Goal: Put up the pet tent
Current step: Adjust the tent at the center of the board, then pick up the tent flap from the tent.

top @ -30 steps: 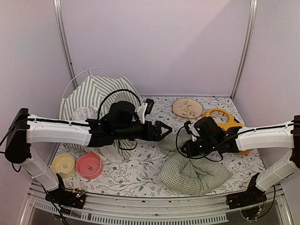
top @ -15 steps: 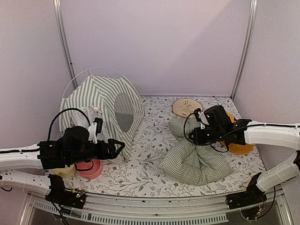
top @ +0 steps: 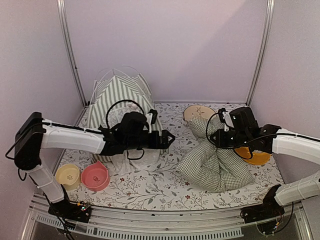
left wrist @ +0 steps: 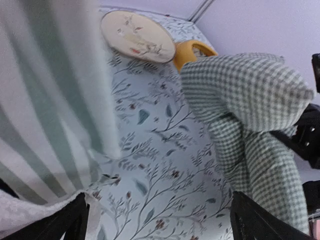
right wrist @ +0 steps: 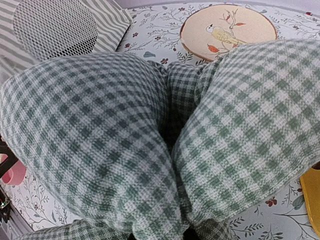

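The pet tent [top: 118, 94], green-and-white striped with thin white poles arching over its top, stands at the back left. My left gripper [top: 169, 139] is open just right of the tent's front, above the floral cloth. In the left wrist view the left gripper [left wrist: 155, 225] holds nothing; striped tent fabric [left wrist: 45, 100] hangs at the left and white lace [left wrist: 20, 212] lies by the left fingertip. My right gripper [top: 214, 138] is shut on the pinched middle of the gingham cushion [top: 216, 169]. The cushion [right wrist: 115, 135] fills the right wrist view and hides the fingers; the tent's black mesh window [right wrist: 52, 30] shows behind it.
A pink bowl [top: 95, 176] and a yellow bowl [top: 67, 175] sit at the front left. A round bird plaque [top: 196, 111] lies at the back, and an orange item [top: 254, 157] lies under the right arm. Walls and metal posts close in the back and sides.
The tent has turned and shifted right, its mesh window no longer facing the top camera. The left arm swung from the front left to the middle. The right gripper carried the cushion slightly rightward.
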### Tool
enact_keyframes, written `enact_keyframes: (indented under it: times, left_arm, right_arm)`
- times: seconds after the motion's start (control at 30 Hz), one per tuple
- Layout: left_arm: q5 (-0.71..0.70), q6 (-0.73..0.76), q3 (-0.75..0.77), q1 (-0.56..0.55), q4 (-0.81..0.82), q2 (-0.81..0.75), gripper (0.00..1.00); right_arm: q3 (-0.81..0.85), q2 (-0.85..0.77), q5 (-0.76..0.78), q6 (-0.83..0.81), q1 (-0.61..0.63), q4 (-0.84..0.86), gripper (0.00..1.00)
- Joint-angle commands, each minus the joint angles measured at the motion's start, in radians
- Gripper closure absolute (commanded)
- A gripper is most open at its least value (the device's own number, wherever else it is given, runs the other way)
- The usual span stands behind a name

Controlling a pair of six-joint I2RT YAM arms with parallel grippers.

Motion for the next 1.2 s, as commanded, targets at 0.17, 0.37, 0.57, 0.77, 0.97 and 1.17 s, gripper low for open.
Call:
enact_keyframes:
  times: [0.17, 0.37, 0.57, 0.77, 0.97, 1.17]
  left_arm:
    - [0.154, 0.111, 0.337, 0.006, 0.101, 0.241, 0.01]
    - [0.067, 0.078, 0.118, -0.045, 0.089, -0.004, 0.01]
    - [-0.134, -0.055, -0.050, -0.091, -0.115, -0.172, 0.01]
    - [-0.234, -0.156, -0.127, -0.097, -0.093, -0.112, 0.01]
    - [-0.369, -0.259, 0.132, -0.106, -0.241, 0.136, 0.00]
    - [-0.471, -0.543, 0.464, -0.117, -0.581, 0.394, 0.01]
  right_arm:
    - [0.030, -0.066, 0.002, -0.026, -0.052, -0.014, 1.00]
    - [0.023, -0.047, 0.005, -0.051, -0.056, -0.010, 1.00]
    - [0.032, -0.033, -0.012, -0.074, -0.063, -0.003, 1.00]
    - [0.034, -0.027, -0.035, -0.080, -0.062, 0.011, 1.00]
    - [0.040, -0.046, -0.036, -0.086, -0.062, -0.001, 1.00]
    - [0.014, -0.096, -0.015, -0.073, -0.064, -0.009, 1.00]
